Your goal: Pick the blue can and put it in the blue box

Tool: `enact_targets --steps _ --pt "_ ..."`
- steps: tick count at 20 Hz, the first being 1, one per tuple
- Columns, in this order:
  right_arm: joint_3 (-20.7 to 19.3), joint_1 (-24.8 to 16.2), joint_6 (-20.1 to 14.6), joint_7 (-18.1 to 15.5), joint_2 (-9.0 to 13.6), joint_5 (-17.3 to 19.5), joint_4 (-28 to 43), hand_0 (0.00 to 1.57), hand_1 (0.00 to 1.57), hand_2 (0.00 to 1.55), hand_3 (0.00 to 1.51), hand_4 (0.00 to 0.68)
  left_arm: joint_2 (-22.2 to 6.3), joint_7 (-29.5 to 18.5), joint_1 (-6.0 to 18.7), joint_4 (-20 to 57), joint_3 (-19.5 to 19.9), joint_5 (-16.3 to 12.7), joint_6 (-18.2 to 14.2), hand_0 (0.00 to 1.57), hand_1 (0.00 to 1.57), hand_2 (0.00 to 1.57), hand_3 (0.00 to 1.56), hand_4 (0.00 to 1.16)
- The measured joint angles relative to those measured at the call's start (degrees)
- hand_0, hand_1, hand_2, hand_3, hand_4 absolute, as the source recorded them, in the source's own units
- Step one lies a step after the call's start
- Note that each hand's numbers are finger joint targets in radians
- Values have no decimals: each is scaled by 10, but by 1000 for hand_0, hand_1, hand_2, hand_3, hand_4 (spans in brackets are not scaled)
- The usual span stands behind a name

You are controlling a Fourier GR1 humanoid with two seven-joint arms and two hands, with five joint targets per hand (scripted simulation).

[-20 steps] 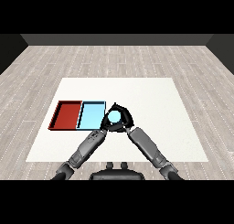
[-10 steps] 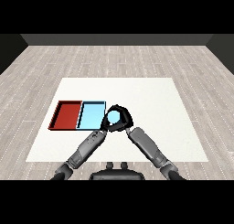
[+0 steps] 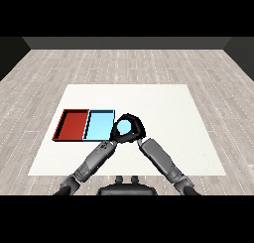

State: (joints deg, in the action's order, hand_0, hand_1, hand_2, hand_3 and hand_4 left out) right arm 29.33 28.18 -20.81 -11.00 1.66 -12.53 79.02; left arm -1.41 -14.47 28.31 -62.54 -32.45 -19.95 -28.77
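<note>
Head view: the right hand [image 3: 133, 126], curled round the blue can [image 3: 125, 130], is still at the blue tray's [image 3: 99, 125] right edge. Left hand's [image 3: 113, 137] fingers: can't tell.

A red tray [image 3: 73, 125] lies flat on the white table [image 3: 163, 108], well to the left of the fingers and touching another tray at its right side. Grey wooden floor [image 3: 129, 63] surrounds the table, beyond the fingers.
</note>
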Motion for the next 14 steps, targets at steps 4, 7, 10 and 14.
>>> enact_targets --steps 4,7,10,14 --pt "-14 -9 10 20 0 -7 17 0 0 0 0 0 7 -49 3 3 5 -15 -20 1571 1571 1552 1468 1044" --pt "-21 -11 22 27 -7 3 9 0 0 0 0 0 9 -79 6 15 8 -22 -29 1571 1571 1552 1468 1044" --pt "-19 -7 18 26 -11 5 0 0 0 0 0 0 9 -100 1 16 5 -28 -35 1571 1571 1549 1473 1097" --pt "-30 -10 17 11 -14 13 -11 0 0 0 0 0 8 -122 7 27 6 -38 -35 1571 1571 1567 1460 1142"
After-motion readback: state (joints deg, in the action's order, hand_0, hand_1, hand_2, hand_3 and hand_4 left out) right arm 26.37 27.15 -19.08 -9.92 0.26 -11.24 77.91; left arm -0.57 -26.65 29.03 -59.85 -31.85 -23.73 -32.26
